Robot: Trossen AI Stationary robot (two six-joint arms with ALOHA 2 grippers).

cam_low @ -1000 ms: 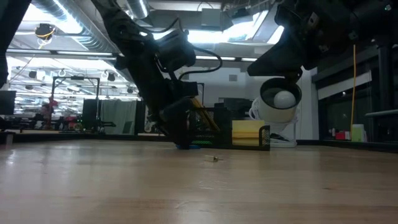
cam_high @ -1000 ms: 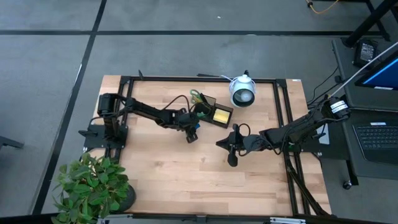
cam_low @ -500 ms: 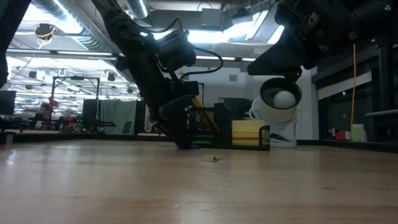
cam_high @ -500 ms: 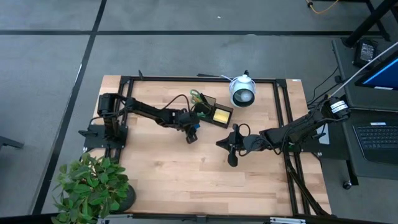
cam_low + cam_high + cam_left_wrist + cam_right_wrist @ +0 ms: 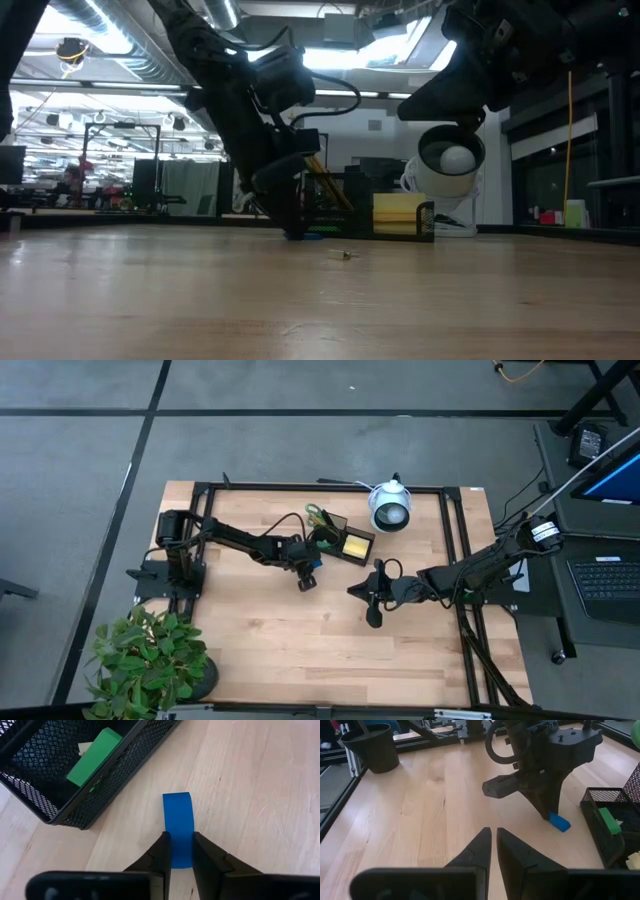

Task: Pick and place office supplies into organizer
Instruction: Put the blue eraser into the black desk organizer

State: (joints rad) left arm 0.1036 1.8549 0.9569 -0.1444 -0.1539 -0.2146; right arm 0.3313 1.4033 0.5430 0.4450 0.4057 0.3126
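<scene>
A small blue piece (image 5: 177,812) lies flat on the wooden table just beside the black mesh organizer (image 5: 75,775), and my left gripper (image 5: 179,840) is shut on it. In the high view the gripper (image 5: 305,573) stands at the organizer's (image 5: 340,538) near left corner. A green piece (image 5: 95,757) lies inside the organizer. A yellow sticky-note pad (image 5: 354,545) and green-handled scissors (image 5: 316,515) are also in it. My right gripper (image 5: 491,837) hovers shut above the table's middle right (image 5: 353,591), holding nothing. My left gripper pinches the blue piece's two long sides (image 5: 172,851) between its two fingers, at the end of the piece farther from the organizer. The fingers slant steeply down from the table's left and lie along the piece. The piece rests flat on the table.
A white round lens-faced device (image 5: 390,508) stands at the far edge, right of the organizer. A potted plant (image 5: 150,660) sits at the table's near left corner. Open wood lies across the near half of the table (image 5: 330,650).
My left gripper has shut on the blue piece without shifting its place. The piece lies where it lay.
</scene>
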